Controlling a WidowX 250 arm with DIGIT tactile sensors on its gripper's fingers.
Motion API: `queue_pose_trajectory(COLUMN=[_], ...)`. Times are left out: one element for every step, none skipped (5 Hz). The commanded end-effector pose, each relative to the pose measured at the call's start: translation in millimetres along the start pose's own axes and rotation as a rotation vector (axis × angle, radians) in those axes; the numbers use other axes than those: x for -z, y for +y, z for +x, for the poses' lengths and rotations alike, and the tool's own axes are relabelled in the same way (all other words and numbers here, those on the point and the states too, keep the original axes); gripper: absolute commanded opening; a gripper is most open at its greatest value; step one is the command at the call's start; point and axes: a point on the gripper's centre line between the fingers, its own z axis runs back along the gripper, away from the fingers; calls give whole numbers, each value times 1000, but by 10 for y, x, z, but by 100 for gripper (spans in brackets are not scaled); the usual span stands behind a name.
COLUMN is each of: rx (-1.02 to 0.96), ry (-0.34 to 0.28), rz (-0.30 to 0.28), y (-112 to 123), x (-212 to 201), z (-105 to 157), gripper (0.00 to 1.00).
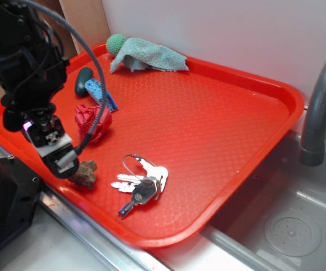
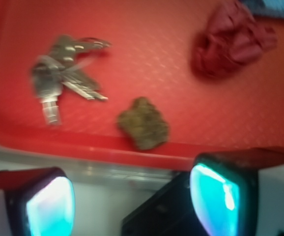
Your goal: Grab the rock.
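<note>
One rock (image 2: 143, 122), long axis diagonal.

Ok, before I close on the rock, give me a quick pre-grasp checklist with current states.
1. Gripper open: ok, both pads apart, nothing between.
2. Rock between the fingers: not ok, it lies ahead of the fingertips in the wrist view.
3. Rock free of neighbours: ok, keys and red paper wad lie apart from it.
4. Rock resting on the tray: ok, near its front rim.
5. Gripper height above the tray: cannot tell.
</note>
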Motion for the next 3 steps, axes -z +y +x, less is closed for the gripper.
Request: queue_pose_trajectory(rx=[87, 105, 109], ry=[72, 76, 99], rz=[5, -7, 5], y=[-98, -49, 53], x=[389, 481, 573], z=[200, 310, 340], gripper=[100, 100, 100])
